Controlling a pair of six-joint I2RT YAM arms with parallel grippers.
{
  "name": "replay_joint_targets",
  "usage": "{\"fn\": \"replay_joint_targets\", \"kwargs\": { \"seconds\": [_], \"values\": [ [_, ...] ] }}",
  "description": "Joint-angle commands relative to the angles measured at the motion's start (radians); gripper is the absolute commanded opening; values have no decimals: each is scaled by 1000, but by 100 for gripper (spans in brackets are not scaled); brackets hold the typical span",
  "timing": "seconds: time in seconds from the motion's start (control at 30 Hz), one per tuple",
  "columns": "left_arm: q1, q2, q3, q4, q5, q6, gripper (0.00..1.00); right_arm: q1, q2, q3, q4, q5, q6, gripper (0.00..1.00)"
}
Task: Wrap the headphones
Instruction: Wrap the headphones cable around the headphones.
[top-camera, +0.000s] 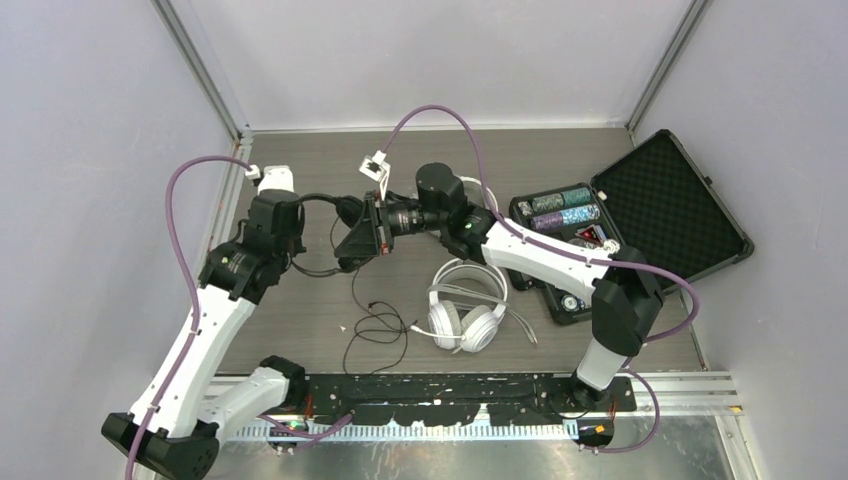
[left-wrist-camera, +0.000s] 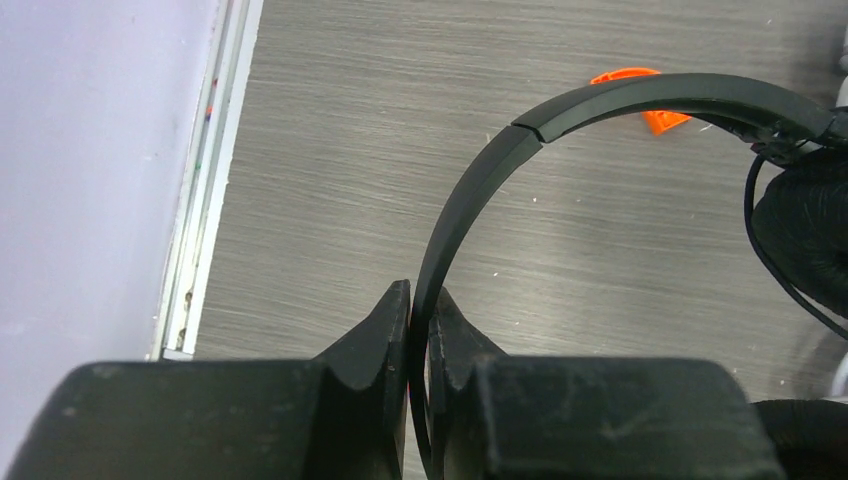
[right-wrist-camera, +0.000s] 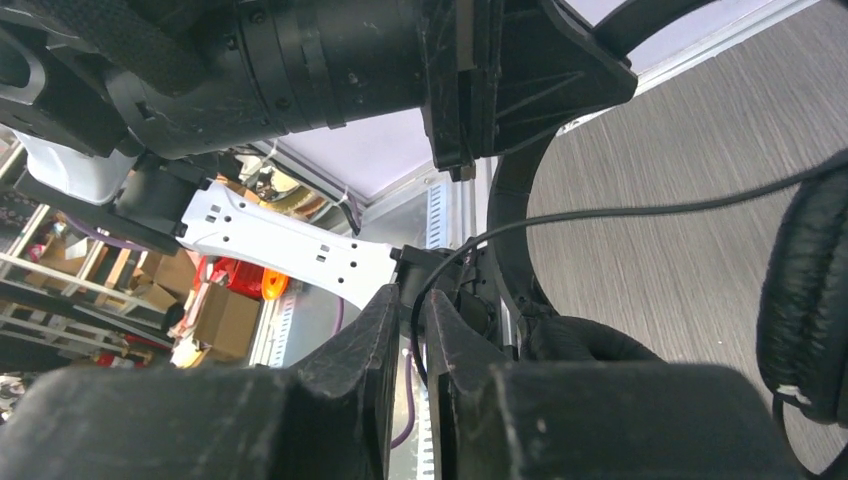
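The left fingers (left-wrist-camera: 420, 300) are clenched on the headband of the black headphones (left-wrist-camera: 480, 190), which hang above the surface (top-camera: 290, 320) at its left, between the two arms. One black cup (left-wrist-camera: 805, 230) shows at the right of the left wrist view, with an orange piece (left-wrist-camera: 655, 118) lying on the surface beyond the band. The right fingers (right-wrist-camera: 412, 310) stand a little apart, and the black cord (right-wrist-camera: 640, 210) runs through the gap (unpinched, by the look of it). The white headphones (top-camera: 465, 310) lie flat mid-surface, beside the open case (top-camera: 665, 190).
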Motion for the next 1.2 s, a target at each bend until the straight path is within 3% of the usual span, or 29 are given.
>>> {"fn": "replay_joint_targets", "kwargs": {
  "seconds": [0.0,0.53,0.73,0.9,1.17],
  "values": [
    [0,-44,-4,120,-24,-90,0,17,-4,-10,89,29,19,21],
    [0,-109,-24,224,59,-195,0,43,-132,-109,38,183,-148,30],
    [0,-132,-26,284,70,-186,0,65,-187,-155,81,131,-199,42],
    [0,-122,29,274,47,-177,0,72,-271,-187,40,219,-303,48],
    [0,-104,118,277,54,-166,0,76,-333,-301,154,286,-304,50]
  ]
}}
